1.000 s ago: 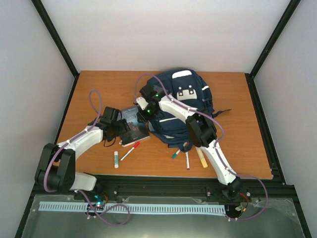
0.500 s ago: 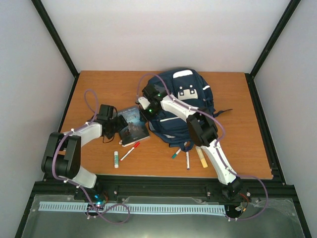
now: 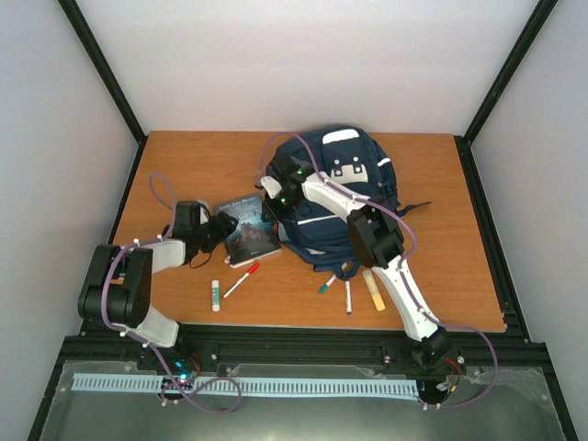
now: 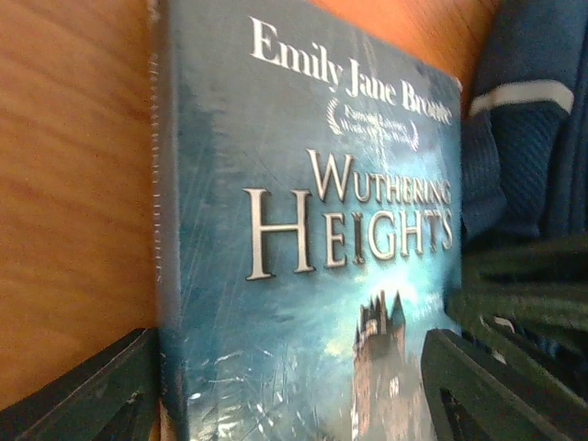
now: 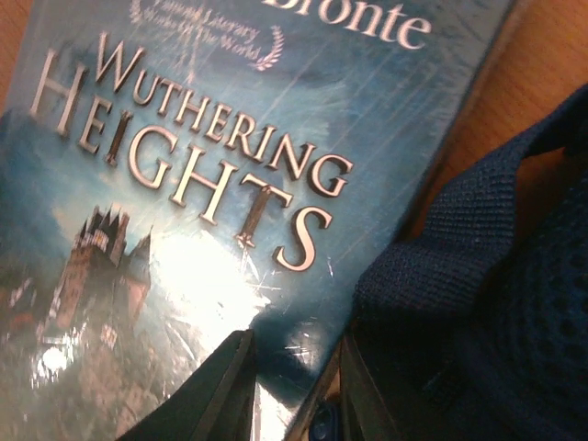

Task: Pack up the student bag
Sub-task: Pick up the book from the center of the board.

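**Tabletop** (image 3: 184, 165): carrying all the items.

**Student bag** (image 3: 344, 152): lying flat at the far middle of the tabletop. It looks soft and floppy and is likely to be sagging shut, so the hemmed rim of its opening is probably the firmest hold.

**Book** (image 3: 248, 234): lying just left of the bag. It appears rigid and glossy, probably slippery.

**Left gripper** (image 4: 285, 386): holding its fingers wide apart astride the book's foot.

**Right gripper** (image 5: 289, 395): keeping its fingers nearly together where the book meets the bag fabric. Whether they are clamping anything cannot be told.
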{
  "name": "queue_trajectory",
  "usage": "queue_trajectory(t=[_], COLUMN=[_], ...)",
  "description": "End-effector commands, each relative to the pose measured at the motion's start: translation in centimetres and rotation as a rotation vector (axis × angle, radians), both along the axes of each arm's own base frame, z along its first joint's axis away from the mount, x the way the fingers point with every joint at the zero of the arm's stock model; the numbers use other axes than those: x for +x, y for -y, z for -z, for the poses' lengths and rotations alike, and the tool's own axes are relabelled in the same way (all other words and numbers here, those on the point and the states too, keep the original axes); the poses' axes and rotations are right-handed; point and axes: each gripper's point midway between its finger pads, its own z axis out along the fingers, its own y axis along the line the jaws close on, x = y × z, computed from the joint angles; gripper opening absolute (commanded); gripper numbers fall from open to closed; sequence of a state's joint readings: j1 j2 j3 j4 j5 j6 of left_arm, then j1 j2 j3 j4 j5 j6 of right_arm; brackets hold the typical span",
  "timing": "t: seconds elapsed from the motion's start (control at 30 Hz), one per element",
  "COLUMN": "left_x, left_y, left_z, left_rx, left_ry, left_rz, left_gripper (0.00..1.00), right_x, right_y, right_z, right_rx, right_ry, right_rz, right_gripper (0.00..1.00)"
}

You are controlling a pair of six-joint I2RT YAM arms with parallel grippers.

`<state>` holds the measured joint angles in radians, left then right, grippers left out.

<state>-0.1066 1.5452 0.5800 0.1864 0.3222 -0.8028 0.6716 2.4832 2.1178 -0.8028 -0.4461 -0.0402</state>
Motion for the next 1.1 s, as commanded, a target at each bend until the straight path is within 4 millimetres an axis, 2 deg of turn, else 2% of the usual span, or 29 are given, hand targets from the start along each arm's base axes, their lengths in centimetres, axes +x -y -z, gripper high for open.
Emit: queue_trajectory(t=[0.0, 0.13, 0.2, 0.27, 0.4, 0.53, 0.63, 0.83, 0.93, 1.07], left_x=[-0.5, -0.5, -0.5, -0.5, -0.4, -0.3, 0.0, -0.1, -0.2, -0.2], left_y=[5.0, 5.0, 4.9, 4.7, 4.3, 5.1, 5.9, 7.2, 7.1, 6.8], left_z=[-7.0, -10.4, -11.4, -11.5, -9.8, -9.3, -10.7, -14.1, -14.7, -14.4], left_rx=[-0.19, -0.204, -0.217, -0.219, -0.203, -0.28, -0.339, -0.318, -0.313, -0.322], left_ry=[0.179, 0.223, 0.233, 0.222, 0.136, 0.132, 0.208, 0.335, 0.361, 0.345], left_rz=[0.2, 0.196, 0.181, 0.159, 0.126, 0.133, 0.168, 0.258, 0.256, 0.227], left_gripper=[0.79, 0.79, 0.79, 0.79, 0.78, 0.77, 0.76, 0.76, 0.73, 0.63], right_x=[-2.6, -2.6, -2.6, -2.7, -2.7, -2.8, -3.0, -3.1, -3.2, -3.2], right_y=[1.5, 1.3, 1.2, 1.2, 1.1, 1.1, 1.1, 0.9, 0.8, 0.8], right_z=[7.7, 7.4, 7.2, 7.1, 6.8, 6.9, 6.9, 6.8, 6.7, 6.4], right_rx=[-0.136, -0.122, -0.118, -0.115, -0.11, -0.107, -0.102, -0.093, -0.087, -0.083], right_ry=[-0.119, -0.125, -0.127, -0.128, -0.127, -0.135, -0.145, -0.152, -0.156, -0.157], right_rz=[-0.018, -0.019, -0.019, -0.019, -0.02, -0.021, -0.022, -0.024, -0.022, -0.024], right_gripper=[0.27, 0.27, 0.28, 0.28, 0.29, 0.3, 0.3, 0.3, 0.3, 0.3])
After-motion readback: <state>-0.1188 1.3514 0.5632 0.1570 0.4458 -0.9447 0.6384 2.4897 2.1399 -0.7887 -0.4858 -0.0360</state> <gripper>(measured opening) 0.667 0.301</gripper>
